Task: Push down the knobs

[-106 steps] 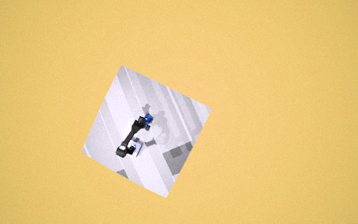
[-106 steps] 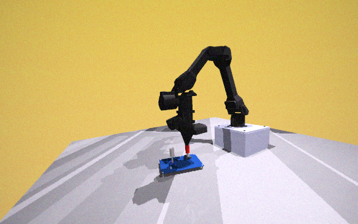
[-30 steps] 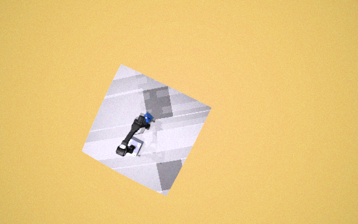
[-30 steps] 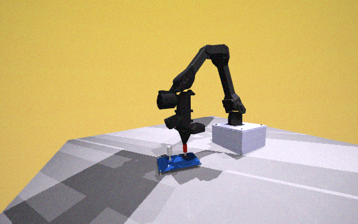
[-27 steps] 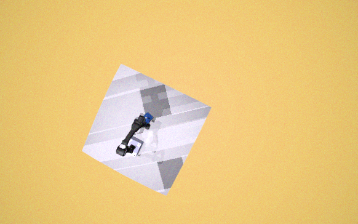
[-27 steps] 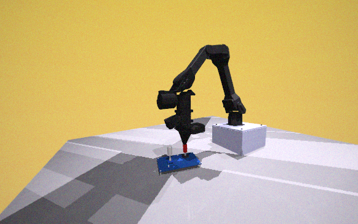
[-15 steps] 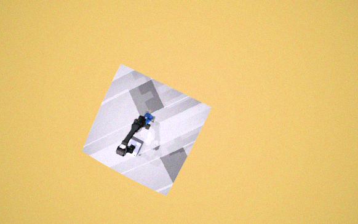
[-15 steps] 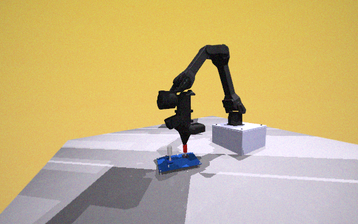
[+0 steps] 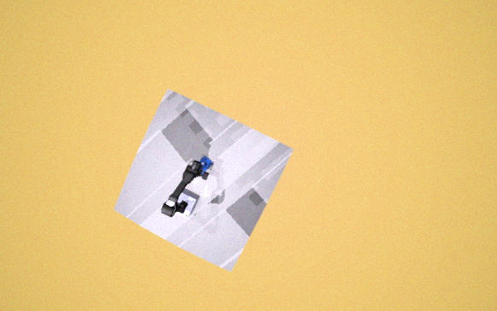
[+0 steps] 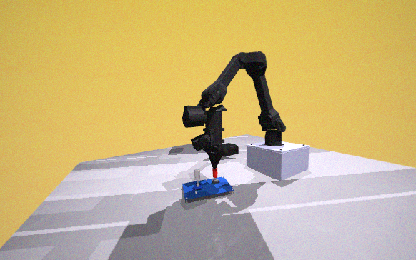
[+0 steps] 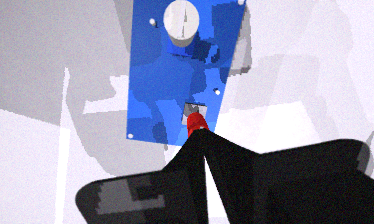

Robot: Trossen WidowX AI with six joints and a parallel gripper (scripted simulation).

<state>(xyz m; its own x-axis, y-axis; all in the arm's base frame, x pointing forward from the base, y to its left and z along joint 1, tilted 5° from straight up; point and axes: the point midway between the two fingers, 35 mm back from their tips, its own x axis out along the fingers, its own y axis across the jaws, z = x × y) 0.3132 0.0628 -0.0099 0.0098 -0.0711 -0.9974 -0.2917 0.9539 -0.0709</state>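
The blue circuit board (image 9: 206, 164) (image 10: 206, 194) (image 11: 149, 80) stands on short legs. A red knob (image 10: 215, 173) (image 11: 196, 122) is upright over a grey potentiometer (image 10: 215, 181) (image 11: 187, 116); a small gap seems to show beneath it. A white knob (image 10: 196, 174) (image 11: 181, 19) stands over a blue potentiometer (image 10: 197, 188) (image 11: 176, 49), with thin shaft showing below the knob. My gripper (image 10: 214, 167) (image 11: 200, 134) is shut with nothing between its fingers. Its tips are at the top of the red knob, seemingly touching it, and partly hide that knob in the wrist view.
The arm's pale base box (image 9: 193, 201) (image 10: 263, 158) stands behind and right of the board in the exterior view. The white knob rises beside the gripper on the same board. Patchy shadows and stripes cross the table (image 9: 143, 179) (image 10: 317, 214).
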